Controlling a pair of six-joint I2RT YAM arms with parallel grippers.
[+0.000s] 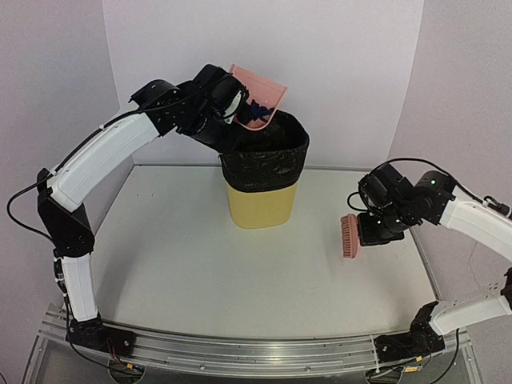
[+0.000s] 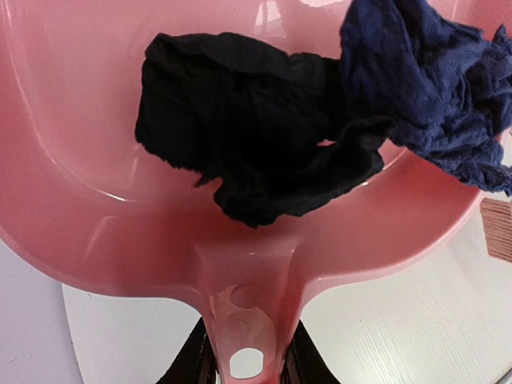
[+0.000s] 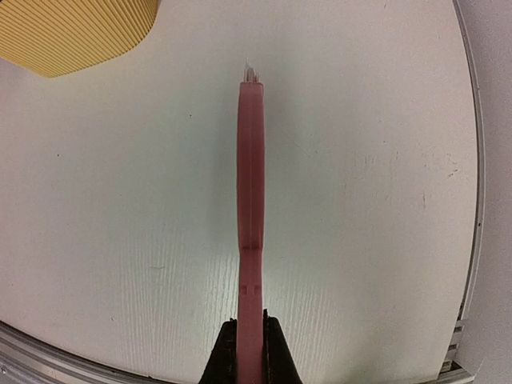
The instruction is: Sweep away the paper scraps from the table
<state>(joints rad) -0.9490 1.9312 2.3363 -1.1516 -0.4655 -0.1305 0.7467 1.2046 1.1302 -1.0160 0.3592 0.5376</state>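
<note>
My left gripper [image 2: 246,370] is shut on the handle of the pink dustpan [image 2: 72,160], held tilted over the bin's rim in the top view [image 1: 258,96]. A black paper scrap [image 2: 240,120] and a navy paper scrap [image 2: 424,80] lie in the pan; the navy one shows at its lip [image 1: 258,110]. My right gripper [image 3: 250,352] is shut on the pink brush [image 3: 250,176], held above the white table [image 1: 176,256] at the right [image 1: 350,236]. No scraps show on the tabletop.
A yellow bin [image 1: 260,200] with a black liner [image 1: 268,156] stands at the back middle of the table; its corner shows in the right wrist view [image 3: 72,32]. White walls enclose the table. A metal rail [image 1: 240,352] runs along the front edge.
</note>
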